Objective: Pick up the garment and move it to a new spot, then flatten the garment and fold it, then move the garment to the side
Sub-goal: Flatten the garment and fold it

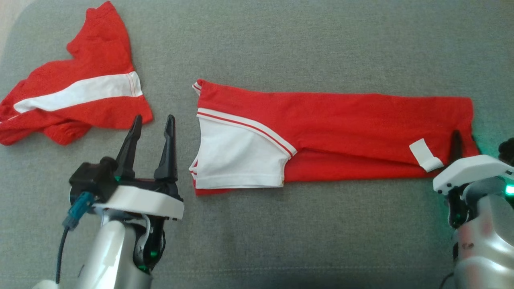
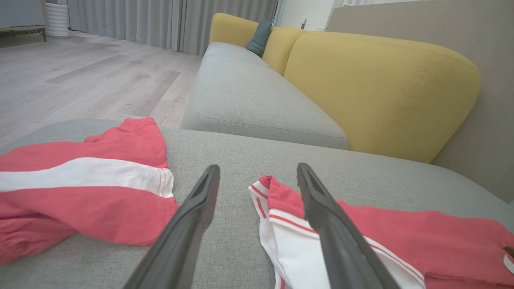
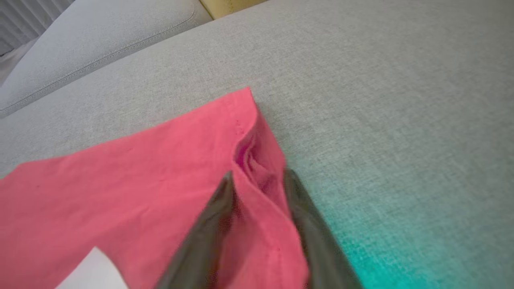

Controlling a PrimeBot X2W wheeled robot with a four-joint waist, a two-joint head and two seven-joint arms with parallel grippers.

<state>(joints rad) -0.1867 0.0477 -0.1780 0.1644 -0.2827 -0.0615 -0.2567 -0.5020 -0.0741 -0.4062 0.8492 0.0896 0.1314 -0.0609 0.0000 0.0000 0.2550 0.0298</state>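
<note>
Found red shirt (image 1: pixel 341 120) folded lengthwise, centre frame. Outstanding: cross-fold, move aside. Found left tool (image 1: pixel 154 117) open, empty; right tool (image 3: pixel 259 174) astride hem at frame right, grip unconfirmed.

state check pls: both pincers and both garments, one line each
T-shirt: flat, folded into a long strip, white sleeve on top.
Crumpled garment: bunched, untouched, at the left.
Left pincer: open, empty, between the two garments.
Right pincer: fingers astride the T-shirt's right-end edge, fabric bunched between; grip unconfirmed.
</note>
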